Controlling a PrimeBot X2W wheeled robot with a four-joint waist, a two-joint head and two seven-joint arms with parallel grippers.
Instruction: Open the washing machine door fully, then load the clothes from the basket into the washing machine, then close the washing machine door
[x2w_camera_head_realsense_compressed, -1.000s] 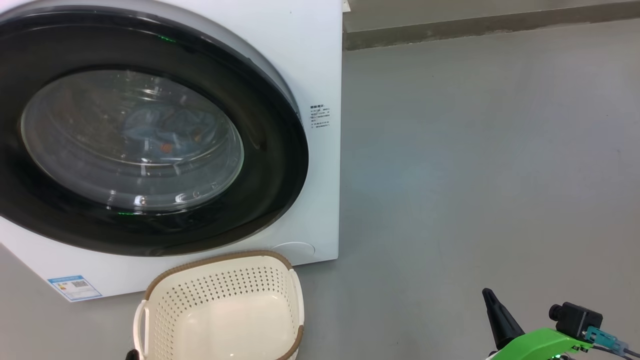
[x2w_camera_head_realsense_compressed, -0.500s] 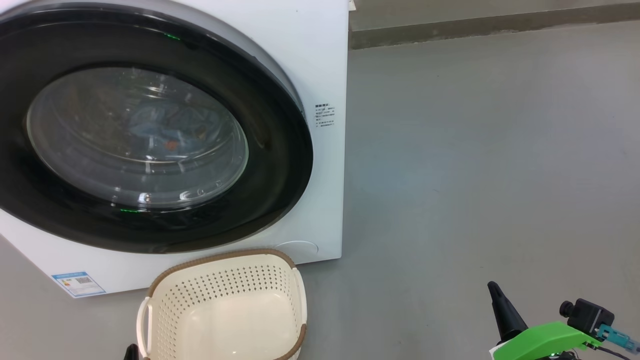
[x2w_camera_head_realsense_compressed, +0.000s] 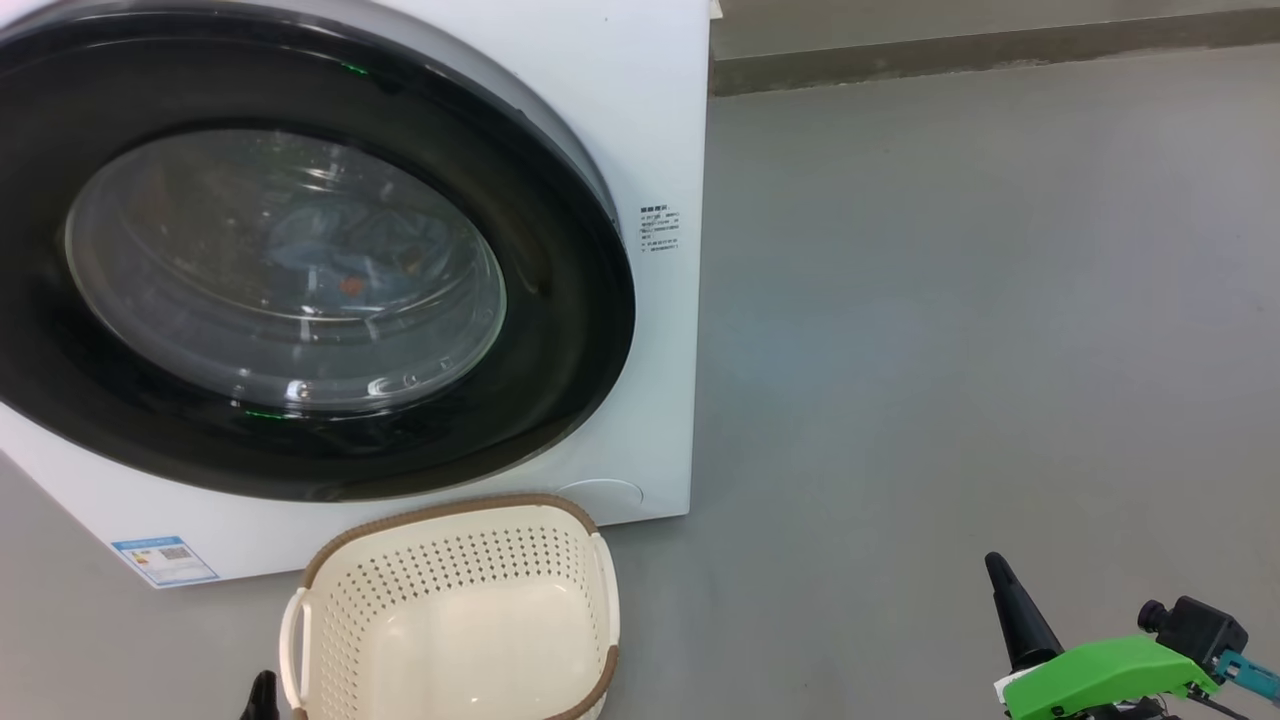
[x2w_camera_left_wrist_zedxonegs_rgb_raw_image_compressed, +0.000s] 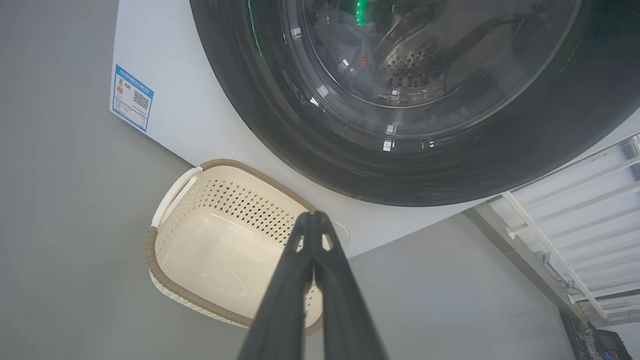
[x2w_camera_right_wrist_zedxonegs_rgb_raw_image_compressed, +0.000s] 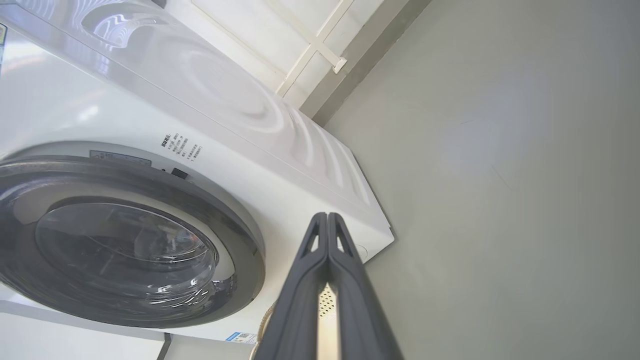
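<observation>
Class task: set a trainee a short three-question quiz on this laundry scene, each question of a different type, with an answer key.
1. True or false: the washing machine door stands wide open.
2. Fill in: the left gripper and the right gripper each have their jaws ____.
3. The clothes lie: A) in the basket; B) behind the door's glass; C) in the right gripper.
Key: 1 false; 2 shut; 3 B (the basket is empty).
</observation>
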